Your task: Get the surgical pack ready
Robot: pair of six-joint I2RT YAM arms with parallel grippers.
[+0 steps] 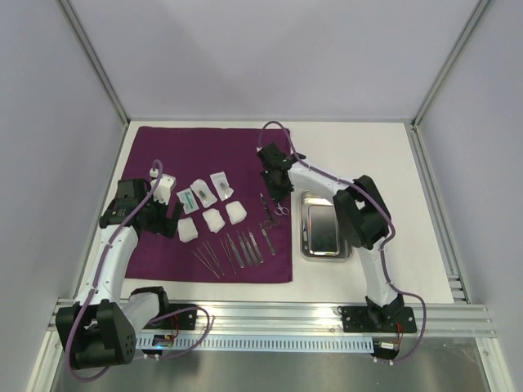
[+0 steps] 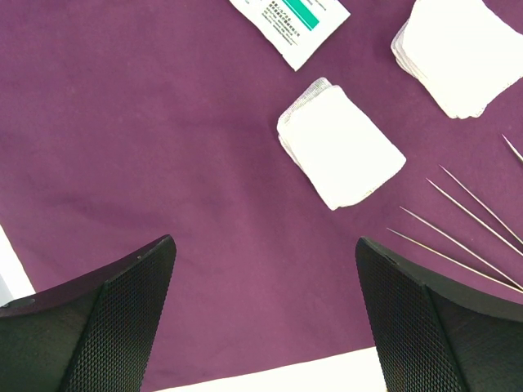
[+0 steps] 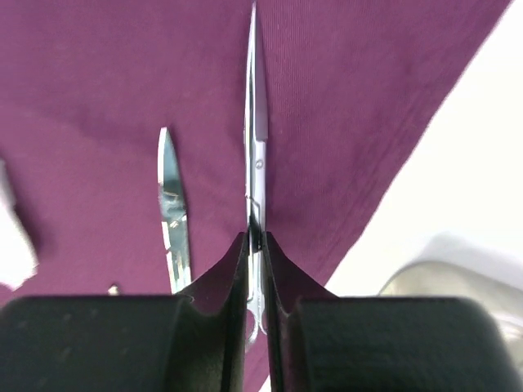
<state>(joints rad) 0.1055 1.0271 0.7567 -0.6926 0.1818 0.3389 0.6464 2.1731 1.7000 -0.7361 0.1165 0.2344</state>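
Observation:
The deep-purple cloth [image 1: 176, 155] lies spread on the white table. On it are three gauze squares [image 1: 213, 220], three clear packets [image 1: 203, 191] and a row of tweezers [image 1: 237, 248]. The steel tray [image 1: 324, 231] sits right of the cloth. My right gripper [image 3: 257, 237] is shut on thin scissors [image 3: 257, 147], held edge-on above the cloth's right edge; in the top view the right gripper [image 1: 274, 186] hovers there. Another steel instrument [image 3: 172, 212] lies beside it. My left gripper [image 2: 265, 318] is open and empty over the cloth's front left, short of a gauze square [image 2: 341, 147].
In the left wrist view a second gauze square [image 2: 462, 53], a packet [image 2: 290, 20] and tweezer tips [image 2: 466, 220] lie beyond the fingers. Bare white table [image 1: 368, 155] lies right of the cloth. Grey walls and metal frame posts [image 1: 98, 69] enclose the table.

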